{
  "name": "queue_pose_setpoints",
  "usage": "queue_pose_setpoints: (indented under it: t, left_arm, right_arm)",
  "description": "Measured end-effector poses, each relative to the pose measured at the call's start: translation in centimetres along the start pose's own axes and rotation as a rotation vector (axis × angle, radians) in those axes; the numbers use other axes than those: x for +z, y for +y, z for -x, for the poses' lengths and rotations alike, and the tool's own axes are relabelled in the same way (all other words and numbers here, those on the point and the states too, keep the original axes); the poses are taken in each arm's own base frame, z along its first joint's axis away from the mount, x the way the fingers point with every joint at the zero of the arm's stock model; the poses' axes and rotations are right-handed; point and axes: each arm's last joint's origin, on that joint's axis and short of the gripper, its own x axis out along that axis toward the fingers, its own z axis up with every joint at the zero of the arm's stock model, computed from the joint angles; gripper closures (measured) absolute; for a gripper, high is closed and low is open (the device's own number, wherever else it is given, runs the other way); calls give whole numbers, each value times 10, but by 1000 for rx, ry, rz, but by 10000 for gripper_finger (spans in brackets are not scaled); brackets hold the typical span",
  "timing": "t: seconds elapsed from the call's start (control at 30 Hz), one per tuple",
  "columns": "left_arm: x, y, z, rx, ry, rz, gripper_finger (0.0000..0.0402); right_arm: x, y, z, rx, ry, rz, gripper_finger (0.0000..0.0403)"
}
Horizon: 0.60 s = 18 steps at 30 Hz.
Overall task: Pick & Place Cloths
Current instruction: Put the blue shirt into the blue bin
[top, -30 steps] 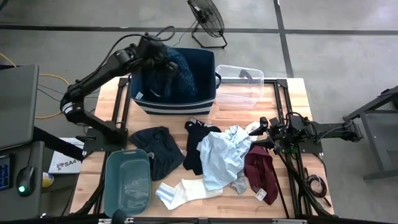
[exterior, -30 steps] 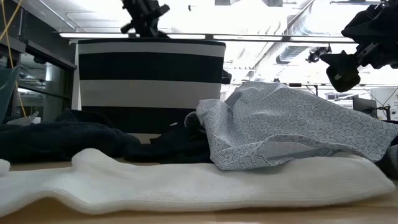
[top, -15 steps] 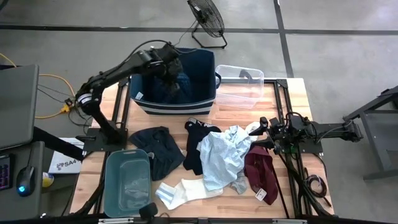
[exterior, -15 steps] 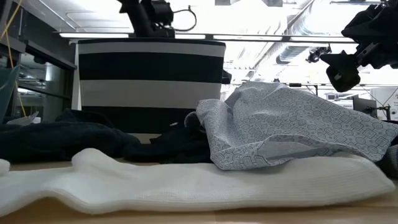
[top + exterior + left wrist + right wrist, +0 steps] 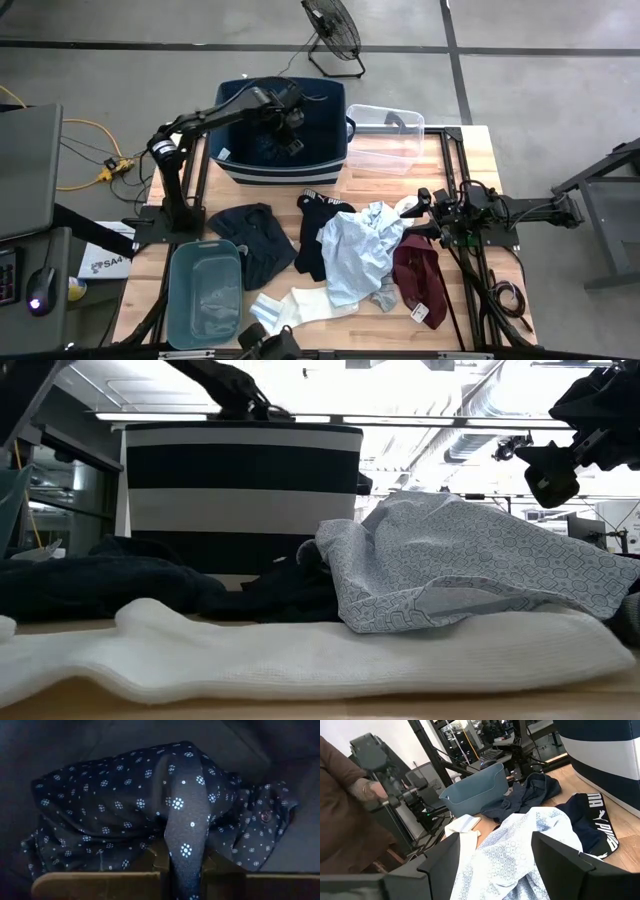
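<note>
My left gripper point(image 5: 288, 118) reaches down inside the navy striped bin point(image 5: 330, 152), shut on a navy cloth with white dots point(image 5: 115, 810) that lies bunched on the bin's floor. On the table lie a light blue shirt point(image 5: 360, 250), a black piece point(image 5: 318, 228), a navy piece point(image 5: 250, 235), a maroon piece point(image 5: 418, 275), a white sock point(image 5: 300, 305) and a grey sock point(image 5: 385, 297). My right gripper point(image 5: 425, 215) hangs open above the shirt's right edge point(image 5: 520, 840), touching nothing. My left gripper pinches a raised fold of the dotted navy cloth point(image 5: 184, 852) between its two fingers point(image 5: 150, 865), coming from above into the bin. The fold runs up through the gap; the remainder of the cloth spreads slack on the bin's floor.
A teal tub point(image 5: 205, 290) stands at the near left corner, a clear plastic box point(image 5: 385, 135) at the far edge beside the bin. A fan point(image 5: 330, 30) stands on the floor beyond. A person's hand point(image 5: 367, 790) shows past the table's near side.
My left gripper has moved a little toward the table's near side and sunk into the bin. The dotted cloth, which hung from it over the bin, has gone down and now lies on the bin's floor.
</note>
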Motion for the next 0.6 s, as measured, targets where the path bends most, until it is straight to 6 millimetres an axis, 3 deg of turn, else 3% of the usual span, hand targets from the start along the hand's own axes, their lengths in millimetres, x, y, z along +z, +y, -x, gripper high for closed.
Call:
queue_pose_setpoints:
  t: [0.33,0.43,0.6]
  left_arm:
    - [7,2,-33,2,45,148,377]
    - [8,2,-33,3,32,172,348]
    - [7,2,-32,9,39,217,267]
  right_arm:
    - [0,0,0,0,0,0,166]
    - [0,0,0,0,0,0,166]
    - [0,0,0,0,0,0,166]
